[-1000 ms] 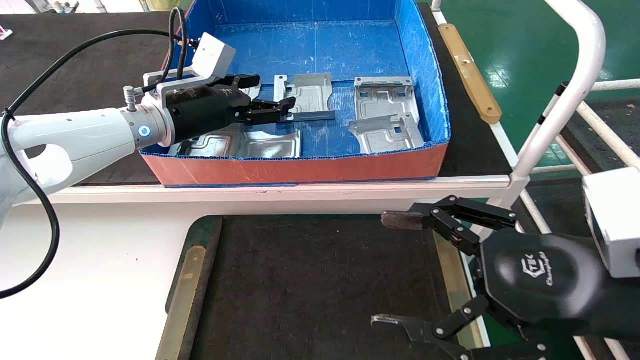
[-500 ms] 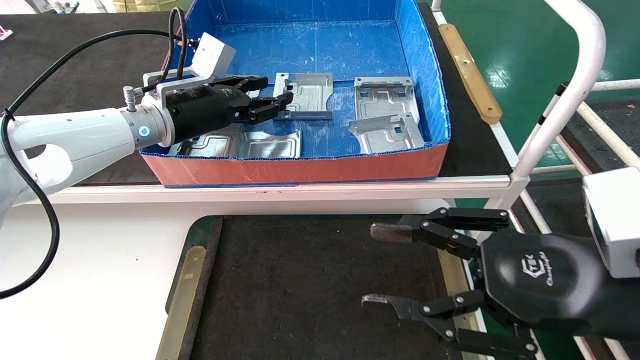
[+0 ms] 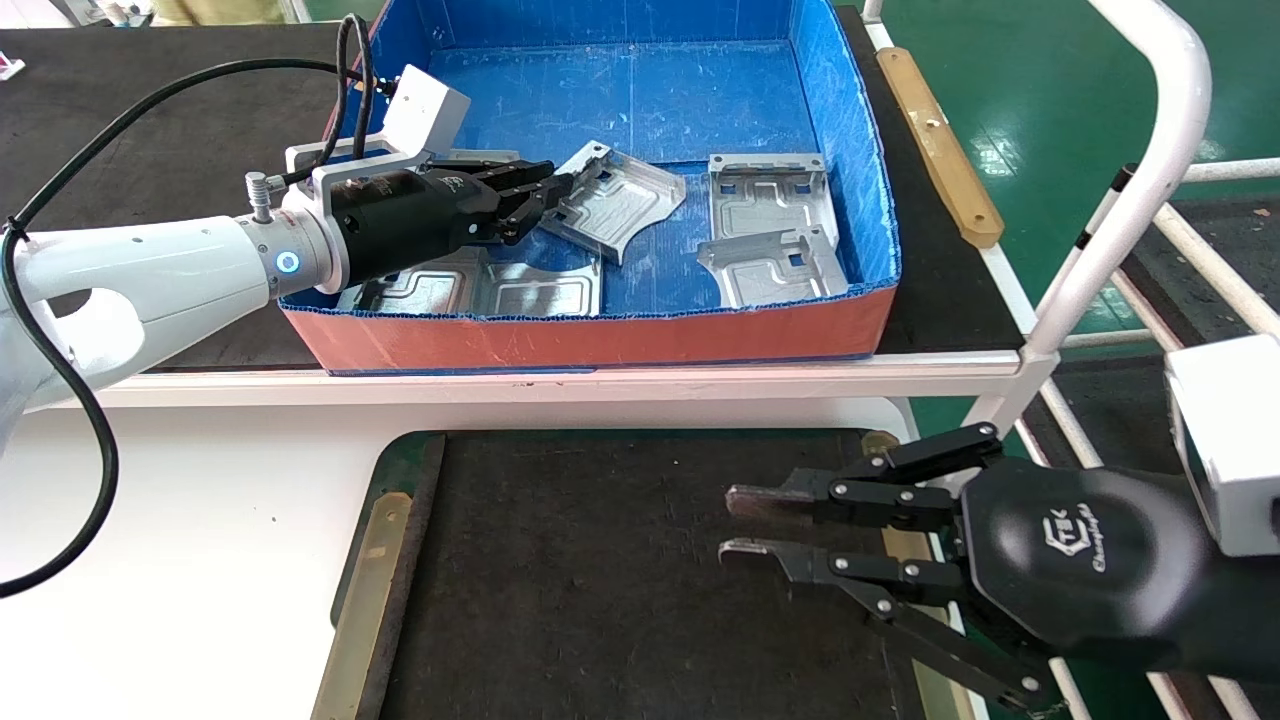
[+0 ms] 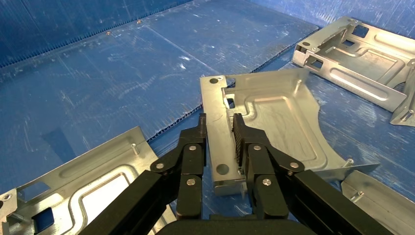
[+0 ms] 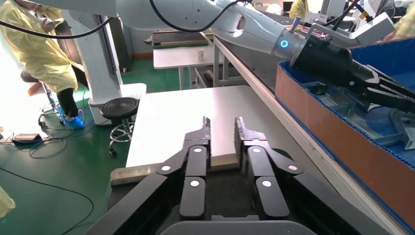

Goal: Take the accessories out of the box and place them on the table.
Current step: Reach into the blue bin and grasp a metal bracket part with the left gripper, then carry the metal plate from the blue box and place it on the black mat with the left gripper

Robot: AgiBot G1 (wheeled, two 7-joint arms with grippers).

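Observation:
The box (image 3: 600, 340), blue inside and orange-red outside, stands on the raised shelf. My left gripper (image 3: 555, 195) reaches into it and is shut on the edge of one silver plate (image 3: 615, 200), which rests turned on the box floor. The left wrist view shows the jaws (image 4: 219, 120) clamped on that plate's flat edge (image 4: 274, 117). Several more plates lie in the box, two at the right (image 3: 768, 195) (image 3: 770, 268) and others at the front left (image 3: 540, 290). My right gripper (image 3: 728, 522) hovers empty over the dark mat (image 3: 620, 570), fingers a narrow gap apart (image 5: 221, 122).
The shelf's white edge (image 3: 600, 385) runs between the box and the mat. A white tube frame (image 3: 1150, 150) stands at the right. Tan strips (image 3: 370, 590) border the mat. The white tabletop (image 3: 180, 560) lies to the left.
My left gripper has closed on the plate and turned it on the box floor. My right gripper's fingers have drawn from wide open to a narrow gap.

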